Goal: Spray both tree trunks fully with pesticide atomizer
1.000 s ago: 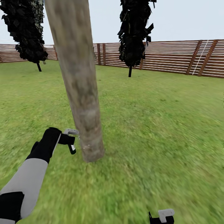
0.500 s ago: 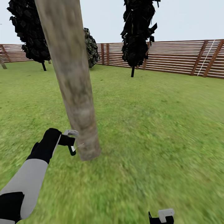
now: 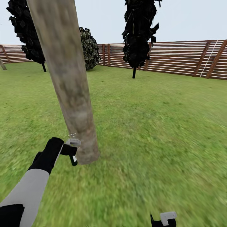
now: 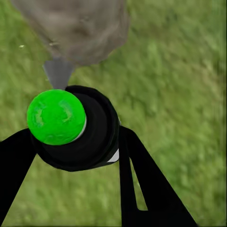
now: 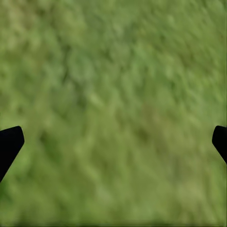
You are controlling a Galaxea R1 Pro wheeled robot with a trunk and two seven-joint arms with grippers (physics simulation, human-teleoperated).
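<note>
The left gripper (image 3: 70, 150) pinches the pesticide atomizer (image 3: 72, 154), nozzle aimed at the tree trunk (image 3: 71, 91) at 11 o'clock. Right gripper (image 3: 164, 219) spread over grass (image 3: 151, 126). The trunk has shifted leftward, uncovering a dark shrub (image 3: 89, 48) at 12 o'clock.

view shifts: tree trunk (image 3: 67, 85) sits further left, its base nearer the pesticide atomizer (image 3: 71, 150) in the left gripper (image 3: 73, 147); bushy tree (image 3: 89, 48) emerges behind.

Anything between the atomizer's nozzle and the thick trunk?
Nothing solid: the left wrist view shows the pesticide atomizer aimed at the tree trunk with a grey spray cone between.
</note>
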